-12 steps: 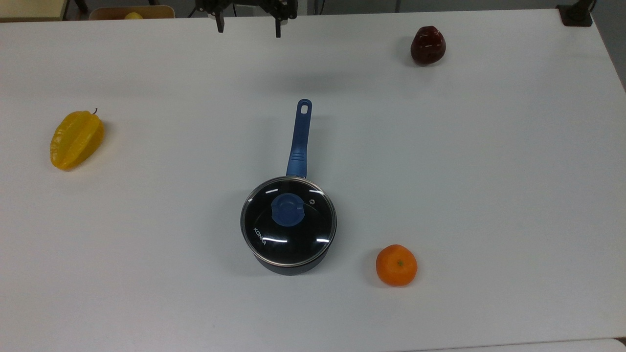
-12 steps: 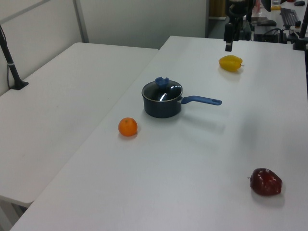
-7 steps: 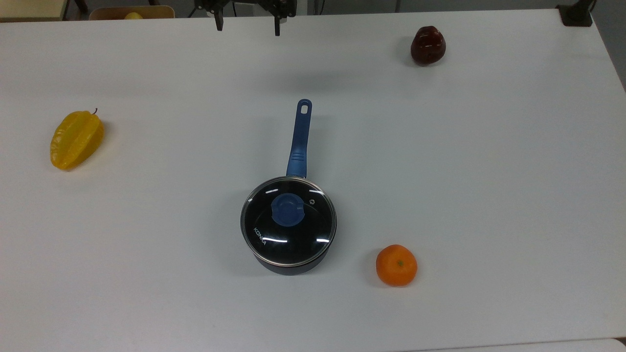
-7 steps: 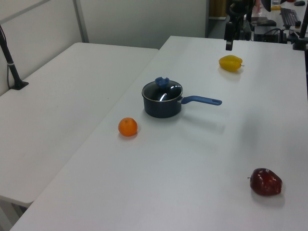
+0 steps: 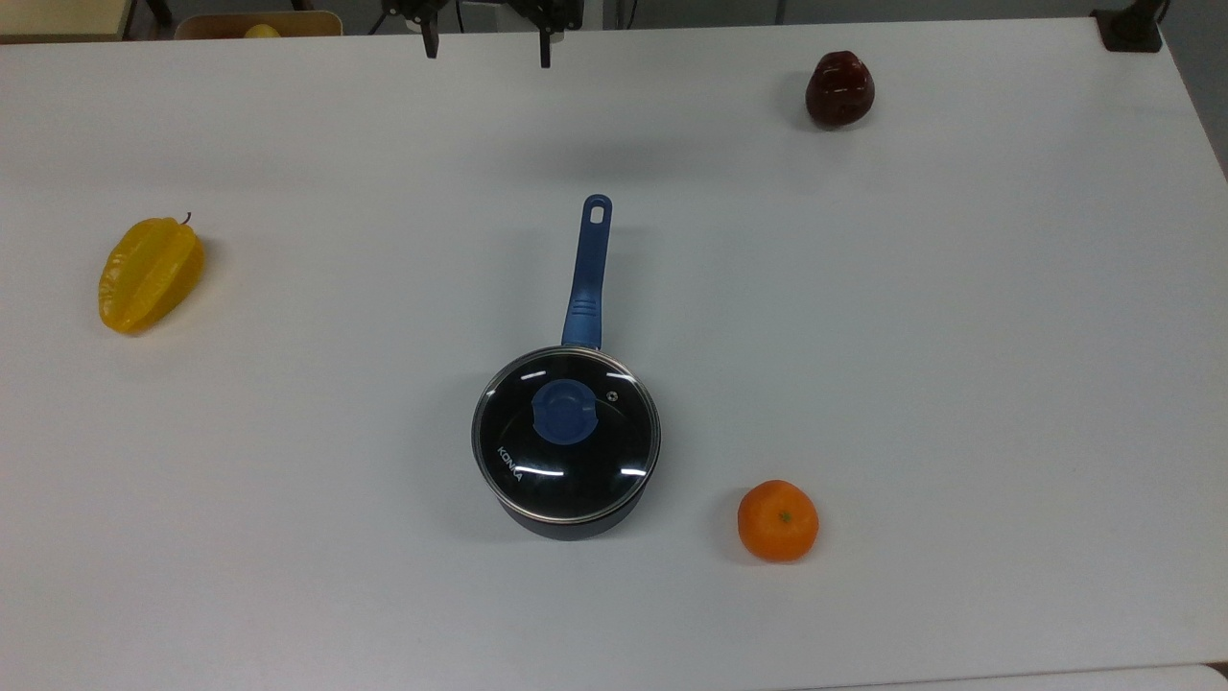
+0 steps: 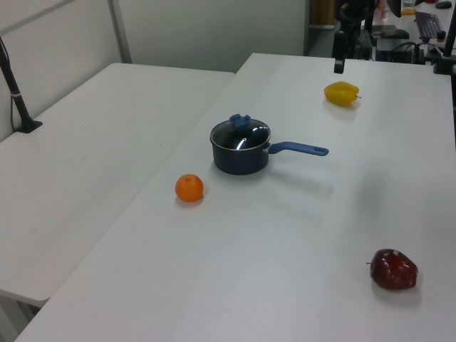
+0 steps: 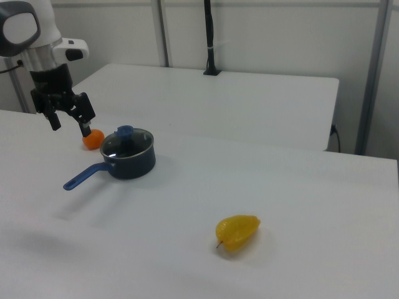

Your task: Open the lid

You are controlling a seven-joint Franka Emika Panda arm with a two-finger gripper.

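Bright, even overhead light; soft shadows

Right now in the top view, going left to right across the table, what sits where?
Yellow starfruit → claw, open, at the top edge → saucepan with the lid on it → orange → dark red fruit.

Above the lid [image 5: 566, 437]: open air, nothing over the knob [image 5: 564, 413].
Around the pan [image 5: 566, 513]: bare surface [image 5: 911, 336] on every side.
Nearest obstacle: orange [image 5: 778, 520], near the pan.
Far obstacles: starfruit [image 5: 150, 274] and red apple [image 5: 839, 89], well apart.
Gripper [image 5: 485, 50]: fingers spread, hanging over the surface's far edge.
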